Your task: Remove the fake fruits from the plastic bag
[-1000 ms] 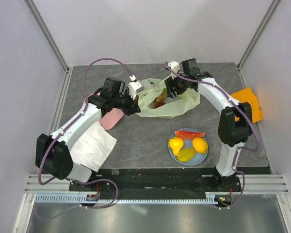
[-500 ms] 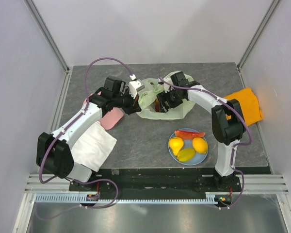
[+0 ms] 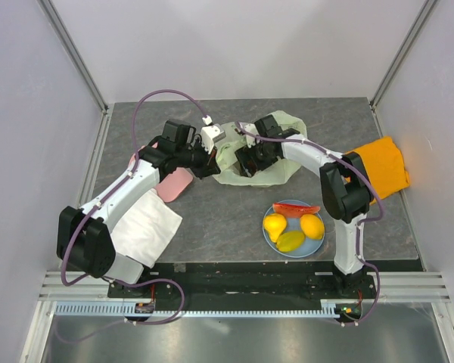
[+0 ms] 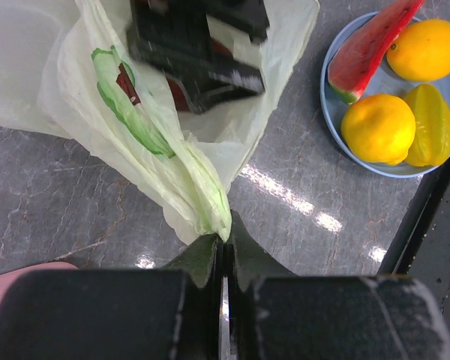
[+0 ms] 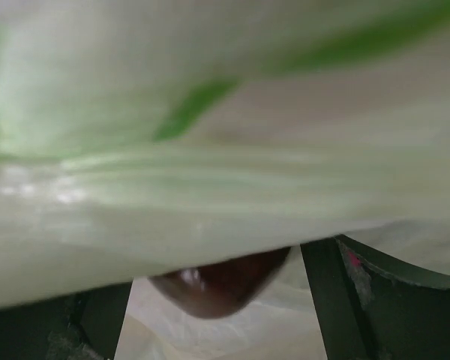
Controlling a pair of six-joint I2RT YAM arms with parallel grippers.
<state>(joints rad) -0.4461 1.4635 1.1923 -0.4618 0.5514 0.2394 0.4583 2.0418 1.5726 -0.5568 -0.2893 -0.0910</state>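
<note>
Pinching plastic bag (image 4: 172, 169) on grey marbled table (image 3: 212, 219), left gripper (image 4: 223, 244) clamped, right gripper (image 3: 247, 160) spread, white walls (image 3: 234, 45)

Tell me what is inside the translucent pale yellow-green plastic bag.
The right gripper reaches in, open, with one glossy dark red toy fruit between its fingers. Crinkled film of the bag covers the rest; other fruits cannot be seen.
</note>
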